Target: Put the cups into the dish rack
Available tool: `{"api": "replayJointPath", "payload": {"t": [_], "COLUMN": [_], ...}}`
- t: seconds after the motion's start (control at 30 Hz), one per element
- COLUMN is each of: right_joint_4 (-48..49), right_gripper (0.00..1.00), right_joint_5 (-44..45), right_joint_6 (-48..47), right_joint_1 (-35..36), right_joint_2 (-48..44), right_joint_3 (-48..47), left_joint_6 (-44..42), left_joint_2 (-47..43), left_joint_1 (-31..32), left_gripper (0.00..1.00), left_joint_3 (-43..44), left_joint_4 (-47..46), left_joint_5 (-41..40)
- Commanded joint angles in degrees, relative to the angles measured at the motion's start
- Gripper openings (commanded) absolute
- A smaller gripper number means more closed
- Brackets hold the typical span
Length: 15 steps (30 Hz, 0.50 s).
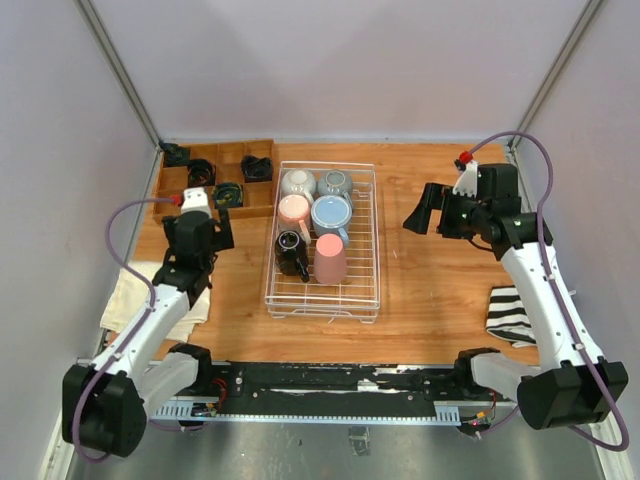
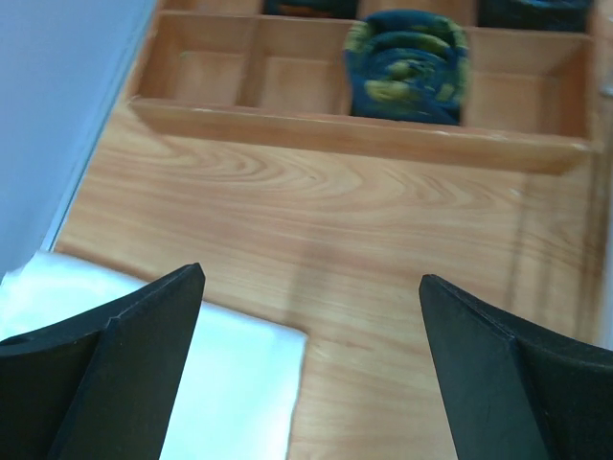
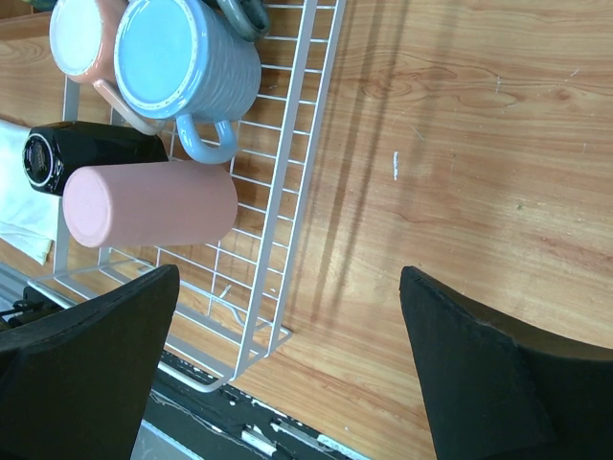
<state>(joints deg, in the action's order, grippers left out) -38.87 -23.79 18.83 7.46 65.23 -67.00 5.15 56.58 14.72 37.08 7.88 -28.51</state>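
Observation:
The white wire dish rack (image 1: 372, 240) stands mid-table and holds six cups: white (image 1: 297, 183), grey-green (image 1: 334, 184), pale pink (image 1: 294, 210), light blue (image 1: 331, 213) and black (image 1: 291, 250) mugs, and a pink tumbler (image 1: 330, 259). The right wrist view shows the rack's rim (image 3: 316, 115) with the light blue mug (image 3: 182, 57), the pale pink mug (image 3: 81, 38), the black mug (image 3: 86, 153) and the tumbler (image 3: 148, 206). My left gripper (image 1: 198, 205) (image 2: 311, 278) is open and empty, left of the rack. My right gripper (image 1: 422, 210) (image 3: 289, 273) is open and empty, right of the rack.
A brown wooden compartment tray (image 1: 170, 185) (image 2: 354, 134) with small black coiled objects (image 2: 407, 67) sits at the back left. A white cloth (image 1: 135, 290) (image 2: 144, 364) lies at the near left, and a striped cloth (image 1: 512, 315) at the near right. Walls close in three sides.

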Motion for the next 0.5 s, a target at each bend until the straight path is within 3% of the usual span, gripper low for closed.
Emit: {"api": "replayJointPath", "payload": {"t": [0.0, 0.17, 0.4, 0.47], "right_joint_4": [-1.5, -2.2, -2.3, -2.0], "right_gripper": [0.98, 0.99, 0.99, 0.99], "right_joint_5": [0.3, 0.1, 0.2, 0.8], "right_joint_6": [-1.6, -3.5, -5.7, -6.4], "right_joint_1": [0.6, 0.6, 0.6, 0.6], "right_joint_2": [-1.1, -1.3, -0.7, -0.3], "right_joint_3": [0.6, 1.6, 3.3, 3.4], "left_joint_6": [0.9, -0.2, -2.5, -2.6], "left_joint_2": [-3.0, 0.9, 8.3, 10.5], "left_joint_1": [-9.7, -14.4, -14.4, -14.5], "left_gripper": [1.0, 1.0, 1.0, 1.0], "left_joint_3": [-8.5, -17.1, -32.1, -33.5], "left_joint_4": [-21.5, -37.0, -70.0, -75.0], "left_joint_5": [7.3, 16.5, 16.7, 18.9]}}
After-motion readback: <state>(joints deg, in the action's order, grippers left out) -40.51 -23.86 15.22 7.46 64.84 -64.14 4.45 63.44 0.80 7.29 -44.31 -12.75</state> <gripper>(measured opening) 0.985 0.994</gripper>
